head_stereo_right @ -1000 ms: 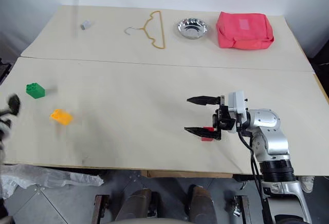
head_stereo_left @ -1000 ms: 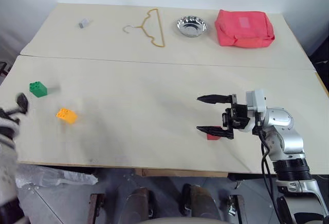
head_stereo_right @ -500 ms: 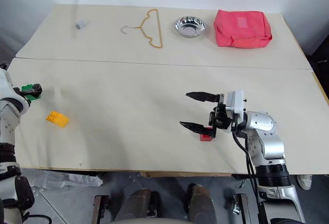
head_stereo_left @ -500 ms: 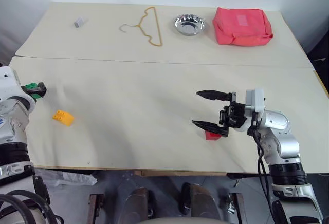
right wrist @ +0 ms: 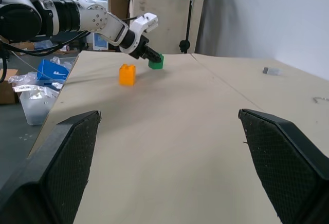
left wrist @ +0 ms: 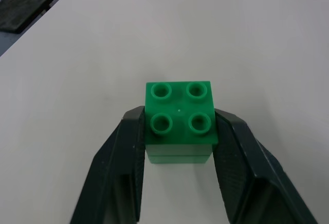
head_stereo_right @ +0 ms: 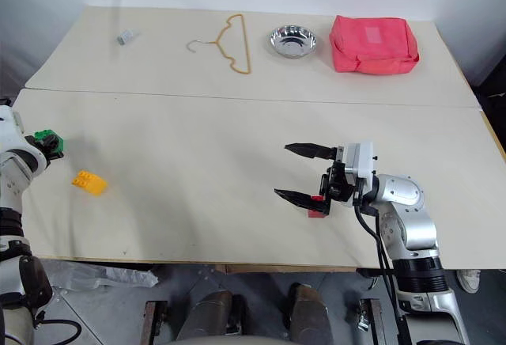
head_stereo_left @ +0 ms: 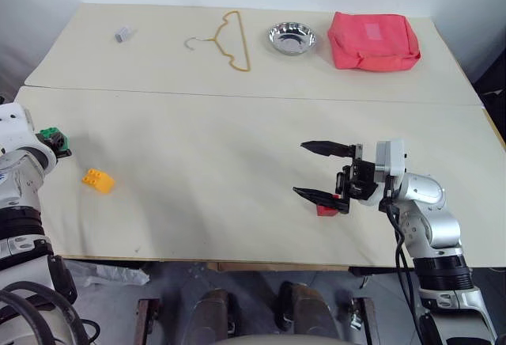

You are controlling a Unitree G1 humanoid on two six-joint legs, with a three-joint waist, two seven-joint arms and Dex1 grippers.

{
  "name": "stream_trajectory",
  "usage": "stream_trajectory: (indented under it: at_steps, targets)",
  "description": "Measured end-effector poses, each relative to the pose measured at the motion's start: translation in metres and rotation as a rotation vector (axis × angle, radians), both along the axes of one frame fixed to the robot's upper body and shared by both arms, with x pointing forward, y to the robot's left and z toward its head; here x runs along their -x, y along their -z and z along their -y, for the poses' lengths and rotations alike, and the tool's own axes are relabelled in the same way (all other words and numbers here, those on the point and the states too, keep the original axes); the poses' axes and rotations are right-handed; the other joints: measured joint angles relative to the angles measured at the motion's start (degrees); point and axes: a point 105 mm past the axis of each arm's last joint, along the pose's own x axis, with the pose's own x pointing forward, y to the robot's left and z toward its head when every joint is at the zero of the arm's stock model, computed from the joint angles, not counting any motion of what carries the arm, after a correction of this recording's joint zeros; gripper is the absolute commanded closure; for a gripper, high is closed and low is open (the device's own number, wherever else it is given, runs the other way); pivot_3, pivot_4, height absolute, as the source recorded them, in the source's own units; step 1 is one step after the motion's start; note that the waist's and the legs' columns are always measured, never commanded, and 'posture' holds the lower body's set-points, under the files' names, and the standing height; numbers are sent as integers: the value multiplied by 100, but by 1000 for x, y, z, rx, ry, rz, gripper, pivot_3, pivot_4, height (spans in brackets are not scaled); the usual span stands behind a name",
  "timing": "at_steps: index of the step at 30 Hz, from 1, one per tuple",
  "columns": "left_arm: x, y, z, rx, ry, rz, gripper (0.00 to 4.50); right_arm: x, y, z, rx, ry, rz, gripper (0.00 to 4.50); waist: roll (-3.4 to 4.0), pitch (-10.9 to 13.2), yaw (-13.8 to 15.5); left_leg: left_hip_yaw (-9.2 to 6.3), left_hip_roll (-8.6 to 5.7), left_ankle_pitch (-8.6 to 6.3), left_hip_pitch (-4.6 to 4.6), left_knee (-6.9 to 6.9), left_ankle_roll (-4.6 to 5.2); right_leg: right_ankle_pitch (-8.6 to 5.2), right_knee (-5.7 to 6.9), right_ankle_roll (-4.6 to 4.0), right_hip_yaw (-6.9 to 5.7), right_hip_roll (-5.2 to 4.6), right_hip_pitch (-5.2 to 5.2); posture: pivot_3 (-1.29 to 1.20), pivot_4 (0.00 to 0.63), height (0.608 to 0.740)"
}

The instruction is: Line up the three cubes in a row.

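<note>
The green cube [left wrist: 179, 112] sits at the table's left edge with my left gripper [left wrist: 180, 118] shut on it, one black finger pressed to each side. It also shows as the green cube [head_stereo_left: 50, 133] in the left eye view. The orange-yellow cube [head_stereo_left: 98, 180] lies a little nearer and to the right of it, apart from it. My right gripper [head_stereo_left: 300, 168] hangs open over the right half of the table, pointing left. The red cube [head_stereo_left: 325, 210] lies on the table just behind its lower finger, partly hidden.
Along the back of the table [head_stereo_left: 198, 226] lie a small grey object [head_stereo_left: 122, 34], a wire hanger [head_stereo_left: 229, 40], a steel bowl [head_stereo_left: 291, 37] and a red bag [head_stereo_left: 373, 40]. A seam [head_stereo_left: 237, 96] crosses the tabletop.
My left arm swung in to the green cube, stood open around it, then shut on it. The right gripper stayed in place and open.
</note>
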Motion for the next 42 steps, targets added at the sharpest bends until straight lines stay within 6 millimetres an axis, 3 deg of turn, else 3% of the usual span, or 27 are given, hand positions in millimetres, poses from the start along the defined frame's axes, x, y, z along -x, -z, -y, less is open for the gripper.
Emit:
stream_trajectory:
  at_steps: [3, 7, 9, 11, 13, 16, 19, 22, 27, 30, 42]
  targets:
    - [1, -26, 8, -54, 141, 124, 3019, -2, -1, 7, 21, 18, 6, 0, -6, 4, 8, -1, 2, 0, -2, 0, 0, 0, -1, 0, -1, 0, -1, 0, 150, 740]
    - [8, -86, 47, -120, 518, 358, 3019, -6, -4, 23, 50, 64, 11, 0, -14, 5, 25, -3, -1, 0, -7, 5, 0, 0, -4, 0, 0, -5, 1, 0, 150, 740]
    - [25, -110, 91, -122, 851, 426, 3019, -6, -7, 33, 64, 92, 19, 0, -14, 5, 17, -1, -2, 0, -6, 3, 0, 0, -5, 0, 1, -6, 1, 0, 150, 740]
    - [44, -114, 139, -119, 1196, 400, 3019, -7, -7, 47, 80, 130, 16, 0, -12, 6, 22, 0, -5, 0, -4, 4, 0, 0, -4, 0, 3, -6, 2, 0, 150, 740]
    - [54, -100, 183, -101, 1473, 265, 3019, -7, -4, 65, 99, 188, 4, 0, -8, 6, 57, -2, -12, 1, -1, 5, 2, -2, -4, 3, 4, -6, 9, 0, 150, 740]
    - [59, -69, 240, -77, 1736, 120, 3019, -4, 7, 85, 96, 262, -46, 0, -7, 6, 91, 6, -20, 3, -1, 8, 5, -4, -6, 7, 11, -6, 9, 0, 150, 740]
    - [67, -36, 294, -86, 1905, 34, 3019, -1, 13, 91, 93, 294, -71, 0, -8, 6, 83, 14, -19, 3, -6, 10, 5, -4, -6, 7, 16, -5, 3, 0, 150, 740]
    - [64, -6, 328, -184, 1936, -17, 3019, 4, 11, 96, 84, 340, -64, 0, -4, 6, 49, 18, -29, 3, -4, 6, 4, -4, -8, 7, 15, -1, 1, 0, 150, 740]
    - [45, 32, 367, -274, 1868, -75, 3019, 20, 16, 97, 88, 379, -76, 0, -3, 6, 149, 17, -29, 7, -6, 14, 8, -4, -6, 7, 15, -4, 4, 0, 150, 740]
    - [47, 39, 385, -320, 1902, -82, 3019, 29, 22, 96, 81, 380, -105, 0, -5, 7, 206, 9, -22, 8, -10, 20, 13, -2, -7, 10, 14, -11, 7, 0, 150, 740]
    - [56, 41, 394, -361, 1959, -134, 3019, 40, 35, 102, 82, 410, -159, 0, -3, 6, 216, 4, -17, 10, -3, 22, 16, -2, -7, 12, 12, -13, 17, 0, 150, 740]
